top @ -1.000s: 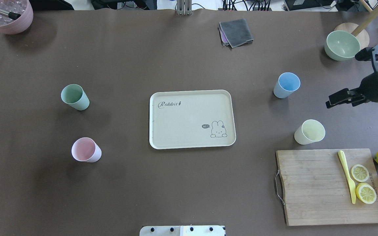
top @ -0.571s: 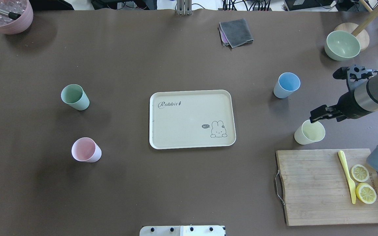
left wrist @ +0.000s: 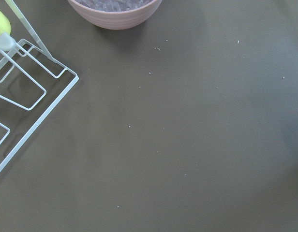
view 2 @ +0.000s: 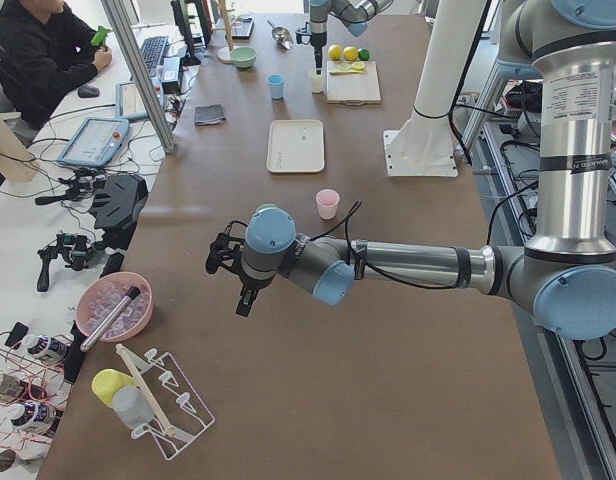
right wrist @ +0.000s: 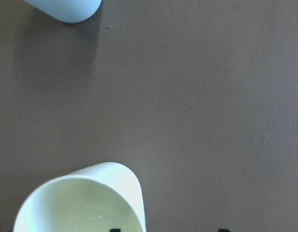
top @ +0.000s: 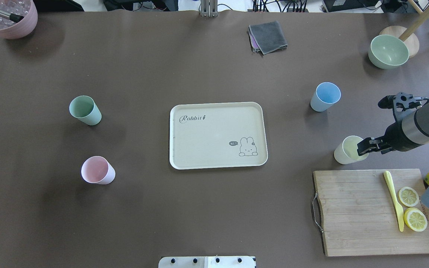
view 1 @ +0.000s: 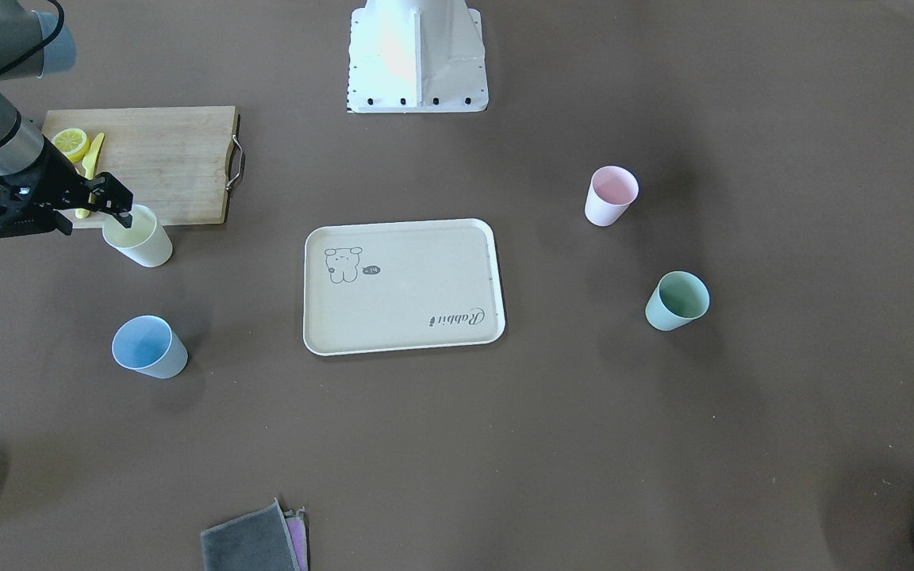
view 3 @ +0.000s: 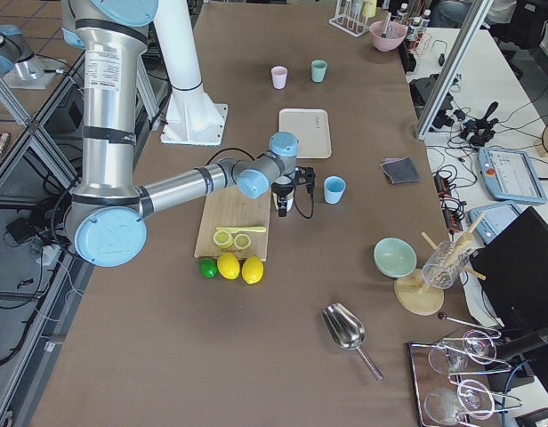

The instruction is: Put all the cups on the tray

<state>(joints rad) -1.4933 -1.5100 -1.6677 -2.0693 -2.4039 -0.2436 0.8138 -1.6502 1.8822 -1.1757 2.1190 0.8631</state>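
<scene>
While the tray holds nothing, all four cups stand on the worktop. My right gripper, jaws wide, straddles the pale yellow cup rim at the tray's three o'clock. I cannot tell the left gripper jaws' state.

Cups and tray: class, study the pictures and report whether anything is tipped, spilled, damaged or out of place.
Nothing stands out. The yellow cup, blue cup, green cup and pink cup all stand upright on the table, with no spill showing. The tray lies flat and bare, with no cup on it yet.
</scene>
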